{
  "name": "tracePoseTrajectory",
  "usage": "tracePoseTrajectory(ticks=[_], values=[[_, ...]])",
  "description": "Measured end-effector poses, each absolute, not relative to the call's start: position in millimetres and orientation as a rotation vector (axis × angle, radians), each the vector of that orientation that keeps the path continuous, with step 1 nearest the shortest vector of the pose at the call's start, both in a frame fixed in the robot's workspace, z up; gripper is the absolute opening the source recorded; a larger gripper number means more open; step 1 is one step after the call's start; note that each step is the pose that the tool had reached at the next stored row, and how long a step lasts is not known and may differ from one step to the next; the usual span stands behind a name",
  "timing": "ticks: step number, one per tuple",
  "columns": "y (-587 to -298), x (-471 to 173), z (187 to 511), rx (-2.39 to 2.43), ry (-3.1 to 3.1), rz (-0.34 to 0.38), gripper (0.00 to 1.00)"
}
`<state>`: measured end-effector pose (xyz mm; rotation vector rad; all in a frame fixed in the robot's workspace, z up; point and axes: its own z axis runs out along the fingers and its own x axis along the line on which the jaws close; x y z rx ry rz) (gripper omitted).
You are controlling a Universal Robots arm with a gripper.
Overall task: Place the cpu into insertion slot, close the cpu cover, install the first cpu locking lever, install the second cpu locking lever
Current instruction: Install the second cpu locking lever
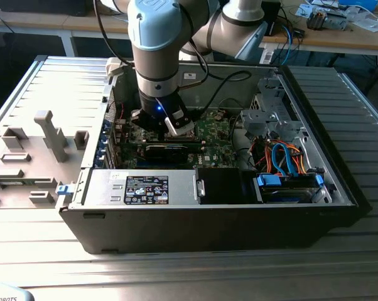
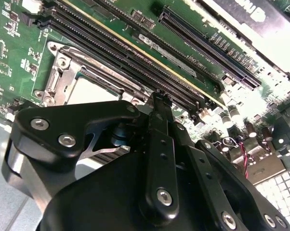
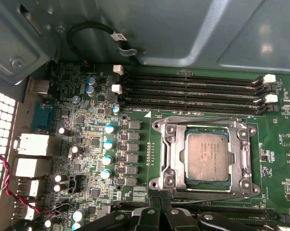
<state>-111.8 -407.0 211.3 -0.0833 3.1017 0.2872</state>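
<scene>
While over motherboard, cpu seated.

Silver-grey cpu, green motherboard

even daylight in the exterior view; case interior shadowed. in the second wrist view glare washes the board toward 3 o'clock; gripper linkage sharp.

Little print can be made out, and none on the black power-supply label.
</scene>
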Motion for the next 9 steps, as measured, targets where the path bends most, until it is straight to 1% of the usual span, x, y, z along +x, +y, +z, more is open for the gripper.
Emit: tracePoseTrajectory(ticks=[9], values=[[-407.0, -113.6, 210.2, -0.084, 3.101, 0.29, 0.11]])
